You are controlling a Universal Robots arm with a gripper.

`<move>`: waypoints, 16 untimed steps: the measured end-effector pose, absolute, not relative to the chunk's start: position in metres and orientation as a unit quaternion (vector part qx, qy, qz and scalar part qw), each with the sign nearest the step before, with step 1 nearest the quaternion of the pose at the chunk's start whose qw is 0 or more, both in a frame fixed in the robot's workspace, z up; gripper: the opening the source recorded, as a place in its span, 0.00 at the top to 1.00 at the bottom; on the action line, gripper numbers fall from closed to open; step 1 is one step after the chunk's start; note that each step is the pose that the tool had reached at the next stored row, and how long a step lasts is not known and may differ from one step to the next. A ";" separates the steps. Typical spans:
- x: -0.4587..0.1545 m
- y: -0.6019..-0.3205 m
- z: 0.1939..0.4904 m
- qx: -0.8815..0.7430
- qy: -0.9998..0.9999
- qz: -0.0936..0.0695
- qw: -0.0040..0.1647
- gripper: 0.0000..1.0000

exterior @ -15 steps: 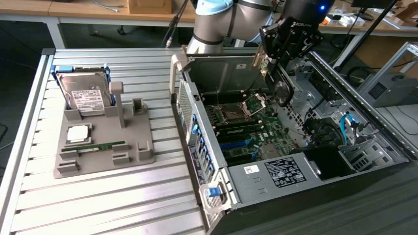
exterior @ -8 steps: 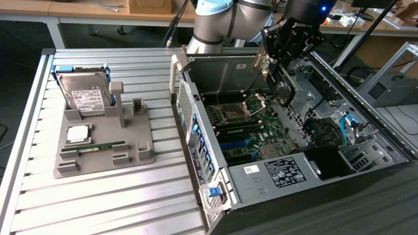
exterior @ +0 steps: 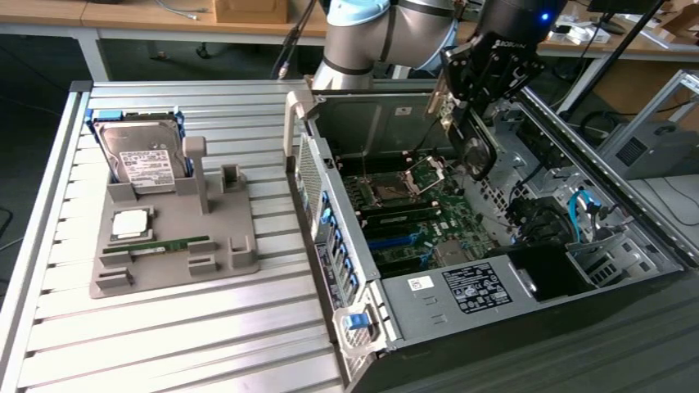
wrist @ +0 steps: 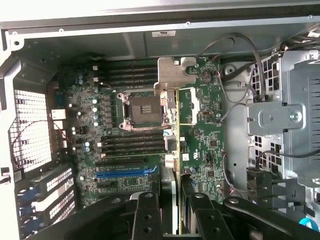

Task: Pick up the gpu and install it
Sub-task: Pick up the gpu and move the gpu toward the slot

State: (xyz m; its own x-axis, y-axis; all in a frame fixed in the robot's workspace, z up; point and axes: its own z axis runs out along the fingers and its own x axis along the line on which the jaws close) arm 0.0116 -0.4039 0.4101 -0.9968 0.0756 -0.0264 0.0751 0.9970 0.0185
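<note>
My gripper [exterior: 467, 110] hangs over the open computer case [exterior: 339, 246], shut on the gpu [exterior: 473, 151]. The card hangs on edge below the fingers, its dark face with a round fan turned toward the exterior view's left, a little above the motherboard [exterior: 426, 217]. In the wrist view the gpu [wrist: 187, 145] runs away from my gripper [wrist: 175, 212], edge-on, with its metal bracket [wrist: 175, 75] at the far end toward the case's back wall. The black fingers [wrist: 145, 215] clamp it from both sides. The motherboard [wrist: 125, 145] with its slots lies beneath.
A grey fixture [exterior: 164, 262] on the slatted table at the exterior view's left holds a hard drive [exterior: 142, 160], a processor chip [exterior: 131, 221] and a RAM stick [exterior: 164, 246]. Inside the case, a drive cage [wrist: 285, 120], cables [exterior: 579, 209] and the CPU socket [wrist: 142, 107] crowd the card's surroundings.
</note>
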 end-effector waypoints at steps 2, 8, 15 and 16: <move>0.013 -0.404 0.410 0.038 0.999 0.009 0.014 0.73; 0.016 -0.404 0.408 0.038 0.999 0.007 0.014 0.73; 0.022 -0.404 0.405 0.038 0.999 0.006 0.014 0.73; 0.022 -0.404 0.405 0.038 0.999 0.006 0.014 0.73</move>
State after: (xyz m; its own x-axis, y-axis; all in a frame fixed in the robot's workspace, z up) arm 0.0223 -0.4039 0.4046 -0.9968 0.0754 -0.0268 0.0751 0.9971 0.0131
